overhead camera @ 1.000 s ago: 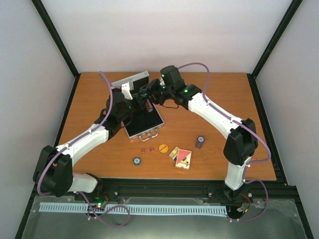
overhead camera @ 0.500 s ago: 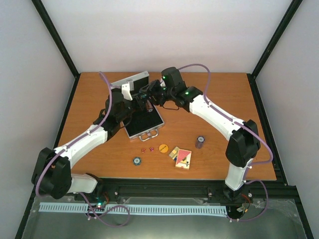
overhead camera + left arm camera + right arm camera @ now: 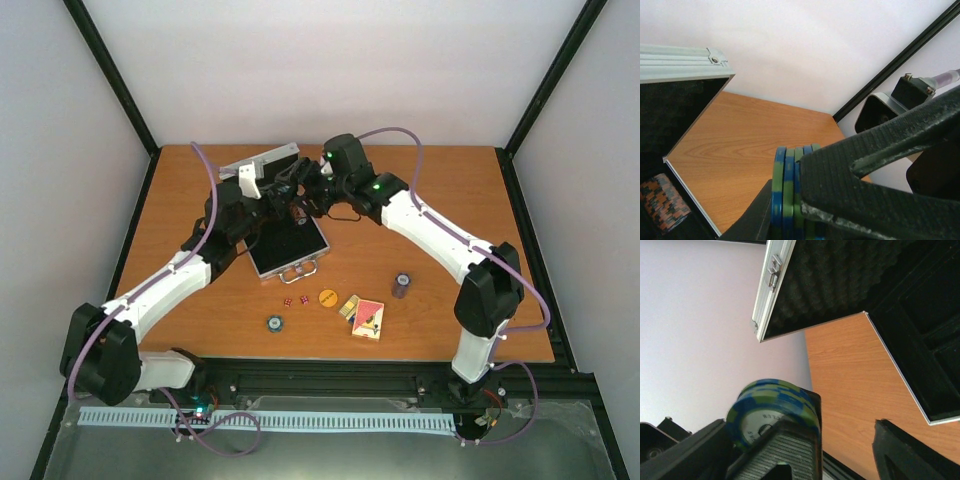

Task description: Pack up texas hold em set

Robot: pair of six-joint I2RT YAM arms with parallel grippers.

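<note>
Mid-packing, our left gripper point(image 3: 790, 202) clenches the blue-green poker chip stack point(image 3: 789, 175), right gripper point(image 3: 800, 452) released; next we'd slot it into the silver aluminium case point(image 3: 298, 242).

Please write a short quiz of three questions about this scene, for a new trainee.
1. True or false: the lid of the silver case stands open.
2. Which gripper grips the blue-green chip stack?
3. Where is the orange button? A: inside the case. B: on the table, beside the red dice. C: on the lid.
Key: 1 true. 2 the left gripper. 3 B.
</note>
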